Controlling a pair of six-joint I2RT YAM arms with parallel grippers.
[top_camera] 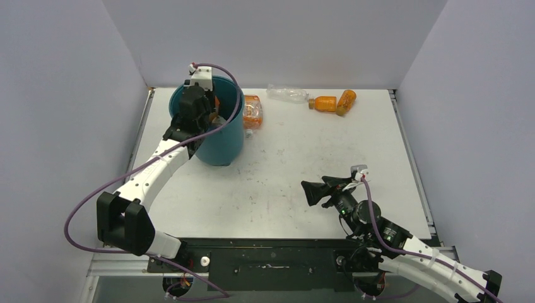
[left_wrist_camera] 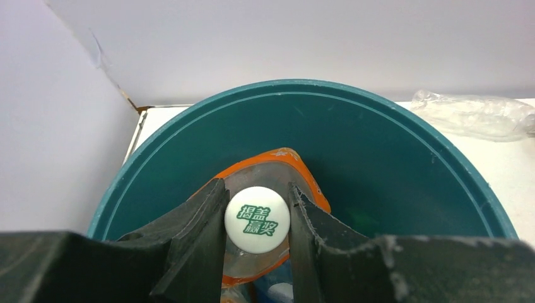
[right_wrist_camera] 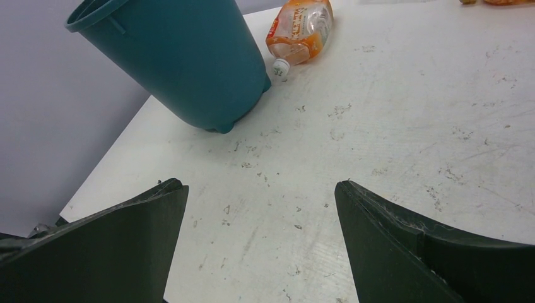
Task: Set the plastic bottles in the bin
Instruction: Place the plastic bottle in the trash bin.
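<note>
Jaws of the left gripper pinch the white cap of an orange-labelled clear plastic bottle, held down inside the round teal plastic bin at far left; it looks ready to be let go. Near right, the right gripper gapes empty. Four remain out: another orange-labelled bottle just right of the bin, and a crumpled clear bottle and two solid orange bottles at the far edge.

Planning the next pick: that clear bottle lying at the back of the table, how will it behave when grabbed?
The clear bottle looks crumpled and empty, so probably light and soft under a squeeze. Lying on its side, it may roll if nudged.
</note>
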